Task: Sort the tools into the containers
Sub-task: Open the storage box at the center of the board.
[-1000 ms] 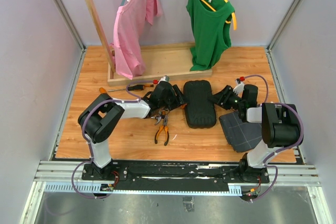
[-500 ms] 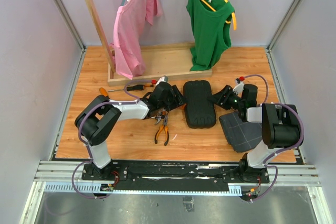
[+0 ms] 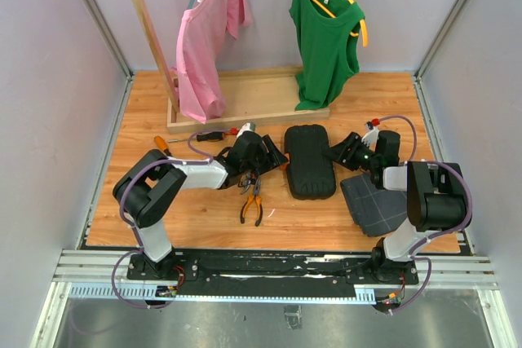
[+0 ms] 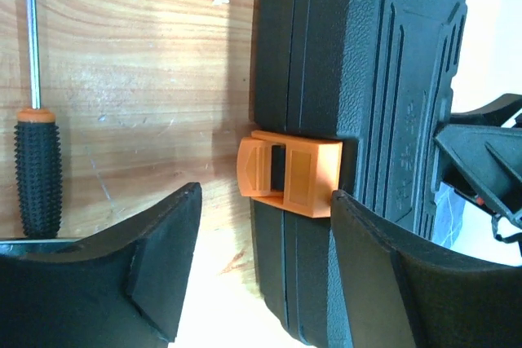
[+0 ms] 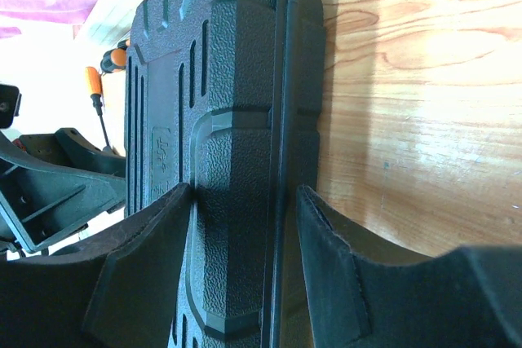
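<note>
Closest to the camera in the top view there's the dark grey flat tray [image 3: 383,205] on the right side of the wooden table [image 3: 147,103], and left of it the orange-handled pliers [image 3: 251,206] lie on the wood, jaws right beside another metal tool and pointing away from the arm bases. Just past those sits the black plastic clamshell tool case [image 3: 309,162], closed, lying flat in the middle of the table between the 2 arms. The left gripper [image 3: 274,157] comes at it from the left; in its wrist cam the left gripper [image 4: 265,196] is spread wide with the small orange latch [image 4: 287,174] sitting right in the gap, and the right-hand finger [image 4: 383,275] is up against the case's side by the latch. The black-and-orange-handled screwdriver [image 4: 37,170] lies on the wood off to the side, clear of that gripper. The right gripper [image 3: 339,152] is at the case's opposite long edge; from its own cam the right gripper [image 5: 245,193] is about half open with the case's rim lined up between the fingers [image 5: 151,270], but honestly it's not clear whether either pad is actually pressing on the plastic. Further back, left of the case, 2 screwdrivers lie on the table, 1 dark-handled [image 3: 212,134] and 1 orange-handled [image 3: 161,143]. At the far end stands a wooden clothes rack [image 3: 245,112] with a pink T-shirt [image 3: 208,30] and a green tank top [image 3: 322,34] on hangers.
</note>
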Robot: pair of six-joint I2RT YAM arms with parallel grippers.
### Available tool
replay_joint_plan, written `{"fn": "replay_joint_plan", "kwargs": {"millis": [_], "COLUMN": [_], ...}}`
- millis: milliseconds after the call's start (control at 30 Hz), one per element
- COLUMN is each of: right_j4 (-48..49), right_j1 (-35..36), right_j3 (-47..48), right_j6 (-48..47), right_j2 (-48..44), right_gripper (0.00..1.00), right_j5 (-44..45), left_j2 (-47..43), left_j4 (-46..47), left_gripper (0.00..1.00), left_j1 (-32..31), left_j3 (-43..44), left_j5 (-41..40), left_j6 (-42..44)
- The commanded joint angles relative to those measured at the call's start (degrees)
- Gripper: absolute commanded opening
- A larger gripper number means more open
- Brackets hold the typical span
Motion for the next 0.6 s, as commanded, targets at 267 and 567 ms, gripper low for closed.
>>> {"fn": "replay_joint_plan", "kwargs": {"millis": [267, 567], "right_j4": [-11.5, -11.3], "right_j1": [0.7, 0.7], "right_j3": [-2.3, -2.2], "right_j6": [-5.6, -5.6], "right_j2": [1.9, 2.0], "right_gripper": [0.53, 0.54], "right_j5": [6.9, 6.7], "left_j2": [-3.5, -1.2], "left_j4": [15.9, 17.0], "left_gripper": [0.95, 0.99], "left_j1": [1.5, 1.5], "left_j3": [-9.5, -7.6], "left_j5": [6.3, 8.0], "left_j6": [-1.7, -3.3]}}
